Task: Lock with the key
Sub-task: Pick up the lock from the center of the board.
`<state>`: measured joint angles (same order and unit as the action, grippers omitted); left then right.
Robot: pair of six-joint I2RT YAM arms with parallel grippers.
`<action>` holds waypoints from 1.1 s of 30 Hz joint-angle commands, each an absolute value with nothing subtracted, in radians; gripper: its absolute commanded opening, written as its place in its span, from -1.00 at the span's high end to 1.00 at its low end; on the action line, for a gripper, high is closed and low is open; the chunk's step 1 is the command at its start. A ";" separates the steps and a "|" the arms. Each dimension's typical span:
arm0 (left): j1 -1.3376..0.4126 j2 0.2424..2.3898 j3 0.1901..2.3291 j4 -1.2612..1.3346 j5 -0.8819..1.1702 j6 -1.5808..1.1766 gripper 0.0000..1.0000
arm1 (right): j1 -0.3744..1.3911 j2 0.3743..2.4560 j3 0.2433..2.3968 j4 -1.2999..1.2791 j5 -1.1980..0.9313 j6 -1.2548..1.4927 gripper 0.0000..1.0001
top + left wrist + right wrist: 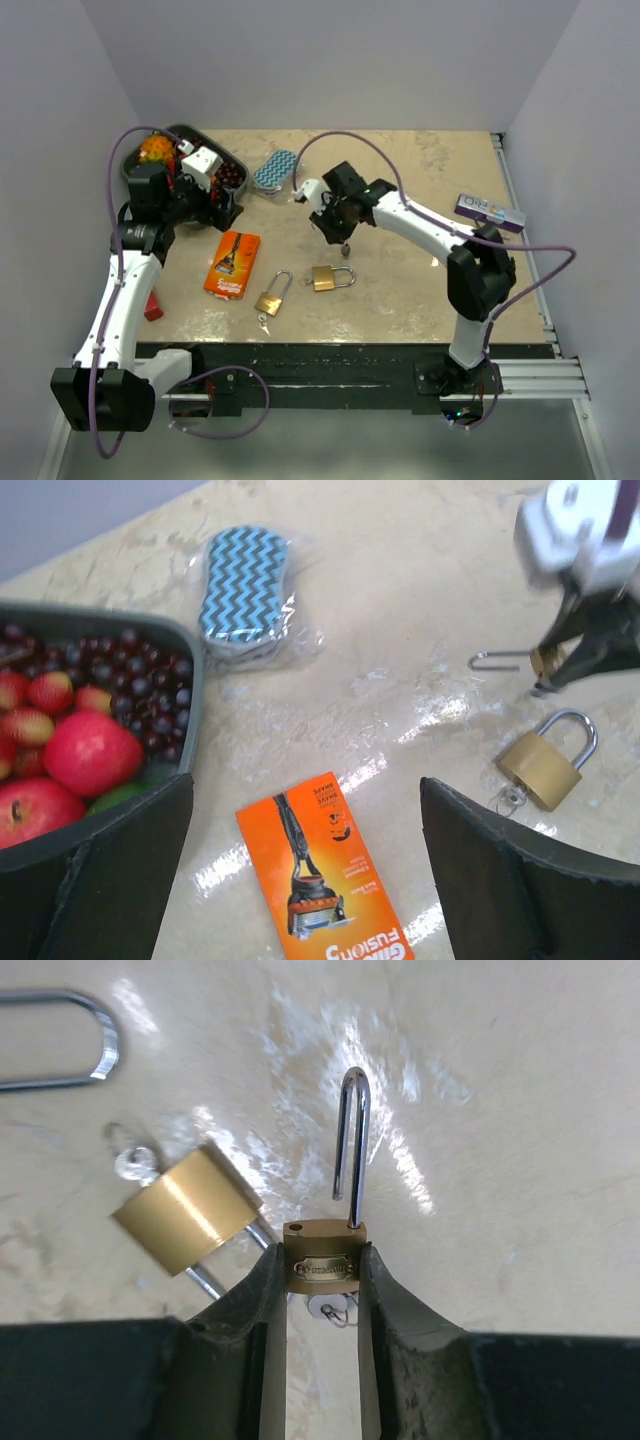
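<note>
Right end effector (322, 1265) grasps the small padlock (322, 1250) by its body, leaving open shackle (350, 1130) and key (330, 1310) accessible. Left end effector (305, 860) is moving, open and empty.

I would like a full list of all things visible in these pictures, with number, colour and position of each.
Lying padlocks: two, brass, table front centre, side by side.
Held padlock: one, brass, shackle open, in the right gripper.
Keys: count unclear, silver, at padlock bodies.
Razor pack: one, orange, left of the lying padlocks.
Sponge: one, blue zigzag, wrapped, back centre-left.
Tray: one, dark grey, back left.
Fruit: many, red, in the tray.
Box: one, purple and white, right edge.
Left gripper: open, beside the tray.
Right gripper: shut on the held padlock.
</note>
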<state>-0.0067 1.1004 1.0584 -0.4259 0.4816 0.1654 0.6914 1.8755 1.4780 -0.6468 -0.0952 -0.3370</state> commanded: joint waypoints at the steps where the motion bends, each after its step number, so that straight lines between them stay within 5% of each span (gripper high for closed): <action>1: 0.000 1.023 1.017 -0.301 0.707 0.413 -0.99 | 0.634 1.720 1.614 -0.779 -0.408 -0.474 1.00; 7: 0.000 0.959 0.963 -0.435 1.053 0.808 -0.95 | 0.604 1.644 1.669 -0.928 -0.641 -0.561 1.00; 12: -0.121 0.972 0.954 -0.495 1.088 0.856 -0.87 | 0.604 1.582 1.631 -0.959 -0.690 -0.603 1.00; 22: -0.317 1.025 0.876 -0.100 1.052 0.366 -0.51 | 0.643 1.467 1.566 -0.888 -0.667 -0.578 1.00; 33: -0.426 1.039 0.854 -0.015 0.971 0.318 -0.33 | 0.702 1.448 1.614 -0.930 -0.640 -0.595 1.00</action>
<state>-0.4088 1.0370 0.8616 -0.0978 0.9871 0.3500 0.6765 1.4757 1.5665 -0.9287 -0.6300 -0.5678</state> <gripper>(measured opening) 0.684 0.311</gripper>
